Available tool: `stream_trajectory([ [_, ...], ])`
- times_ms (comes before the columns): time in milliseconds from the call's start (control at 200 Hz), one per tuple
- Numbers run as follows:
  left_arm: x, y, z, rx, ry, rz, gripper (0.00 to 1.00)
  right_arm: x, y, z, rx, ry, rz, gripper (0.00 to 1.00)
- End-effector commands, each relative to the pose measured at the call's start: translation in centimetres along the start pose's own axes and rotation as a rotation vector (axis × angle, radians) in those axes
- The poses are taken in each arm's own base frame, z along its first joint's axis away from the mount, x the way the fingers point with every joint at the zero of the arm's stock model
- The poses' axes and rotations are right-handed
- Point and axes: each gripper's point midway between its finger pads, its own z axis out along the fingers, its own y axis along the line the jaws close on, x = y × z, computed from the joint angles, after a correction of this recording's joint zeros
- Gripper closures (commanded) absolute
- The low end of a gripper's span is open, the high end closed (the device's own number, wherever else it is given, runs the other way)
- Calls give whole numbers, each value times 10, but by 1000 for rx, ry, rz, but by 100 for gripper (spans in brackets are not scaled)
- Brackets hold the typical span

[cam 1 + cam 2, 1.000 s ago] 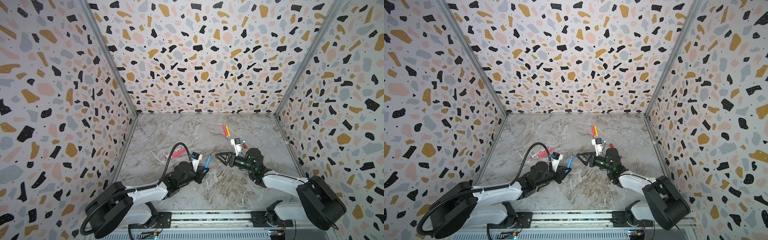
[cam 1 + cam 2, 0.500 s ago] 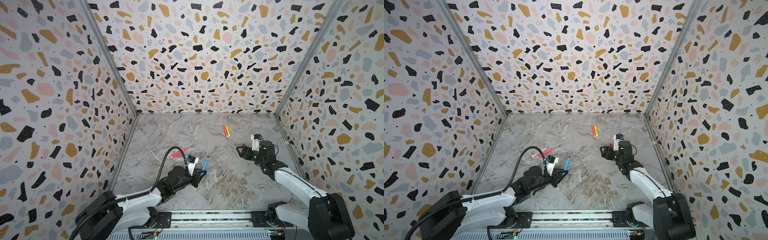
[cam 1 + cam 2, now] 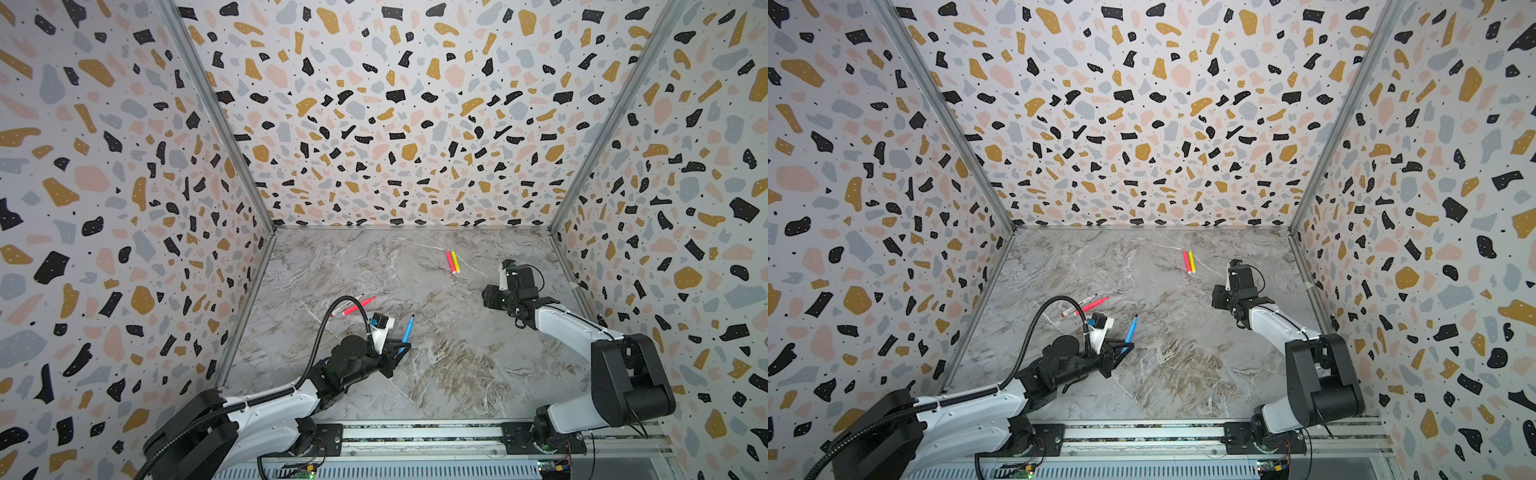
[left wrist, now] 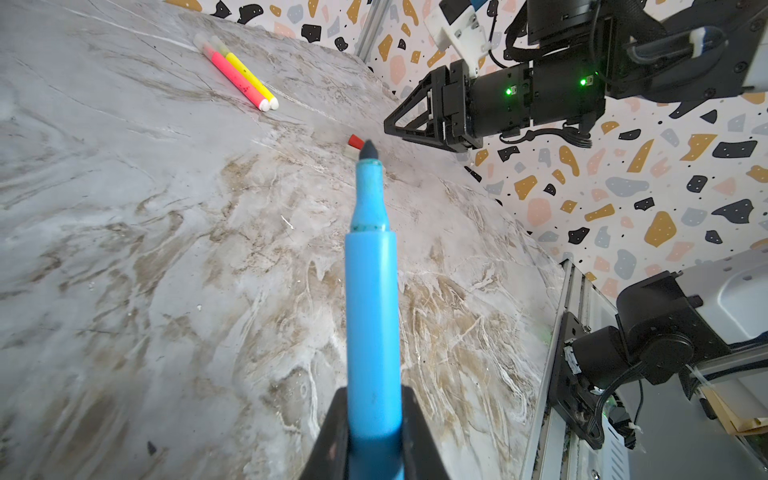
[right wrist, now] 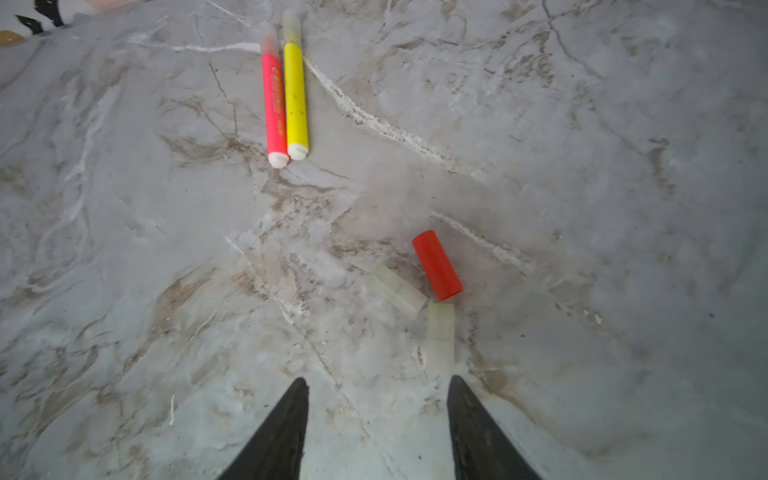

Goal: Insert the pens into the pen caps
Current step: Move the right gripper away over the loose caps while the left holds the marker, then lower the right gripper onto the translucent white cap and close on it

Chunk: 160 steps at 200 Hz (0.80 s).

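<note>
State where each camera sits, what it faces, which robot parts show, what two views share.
Both top views: high above the front rail, looking down into the box; both arms, left pincer holding the blue pen.
Left wrist: on the left arm, facing along the blue pen toward the red cap and right pincer; own fingers.
Right wrist: on the right arm, facing down at the red cap and clear caps; own fingertips.
Both wrist views share the red cap, pink pen and yellow pen.

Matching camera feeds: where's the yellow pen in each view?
Top view: yellow pen far back, right of centre.
Top view: same place, right of centre.
Left wrist: in view, beyond the tip of the blue pen.
Right wrist: in view, beyond the red cap.
Shared landmark: pink pen lying right alongside it.
</note>
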Motion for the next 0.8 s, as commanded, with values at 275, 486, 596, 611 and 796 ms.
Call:
stream_trajectory([
  [275, -3, 2, -2, -12, -20, 25, 100, -5, -15, 33, 52, 68, -44, 56],
  [486, -3, 4, -3, -20, -24, 28, 100, -1, -19, 44, 58, 92, -40, 62],
  [596, -2, 5, -3, -24, -21, 29, 100, 1, -20, 48, 63, 103, -47, 64],
  [611, -3, 4, -3, -24, -22, 30, 100, 2, -21, 48, 65, 105, -48, 64],
  [796, -3, 5, -3, -29, -21, 32, 100, 11, -26, 54, 79, 134, -50, 68],
])
